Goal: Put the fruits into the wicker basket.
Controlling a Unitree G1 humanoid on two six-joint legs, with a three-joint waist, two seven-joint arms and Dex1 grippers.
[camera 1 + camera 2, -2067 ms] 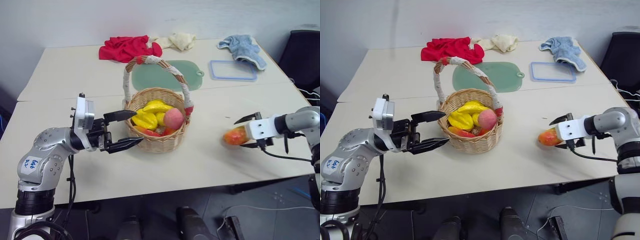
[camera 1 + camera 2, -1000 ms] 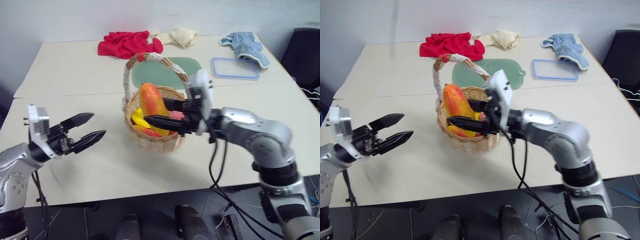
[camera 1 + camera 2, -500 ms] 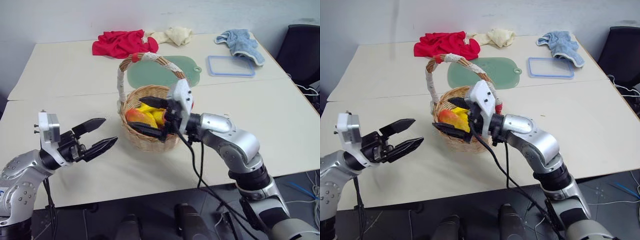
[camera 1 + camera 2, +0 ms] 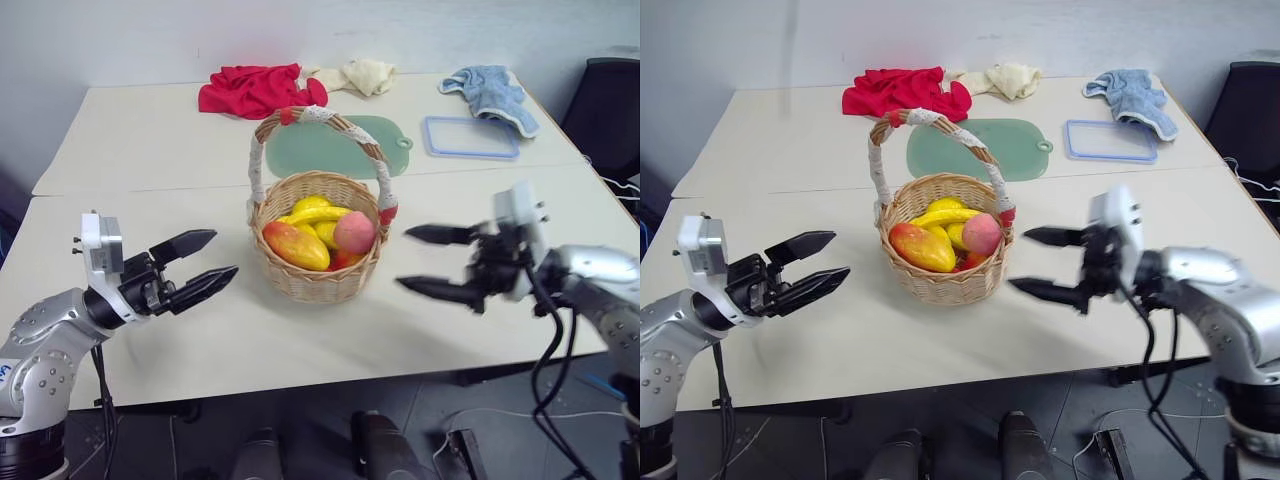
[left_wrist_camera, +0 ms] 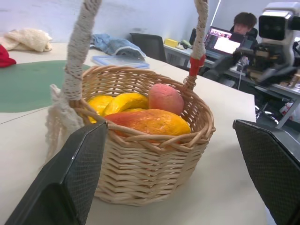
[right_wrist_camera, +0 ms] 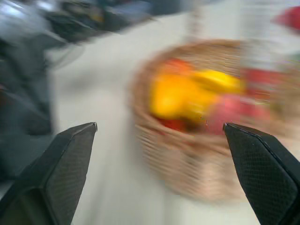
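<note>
Mango [image 4: 296, 245] and peach [image 4: 353, 232] in wicker basket [image 4: 315, 283], frame centre — left gripper [image 4: 203, 263] and right gripper [image 4: 432, 262] flank it, both spread wide, empty.

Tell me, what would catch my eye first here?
Probably the wicker basket in the middle of the pale table, its tall handle arching over bright toy fruit: an orange mango, a pink peach and yellow bananas. An open black gripper flanks it on either side, left gripper and right gripper, both empty.
</note>
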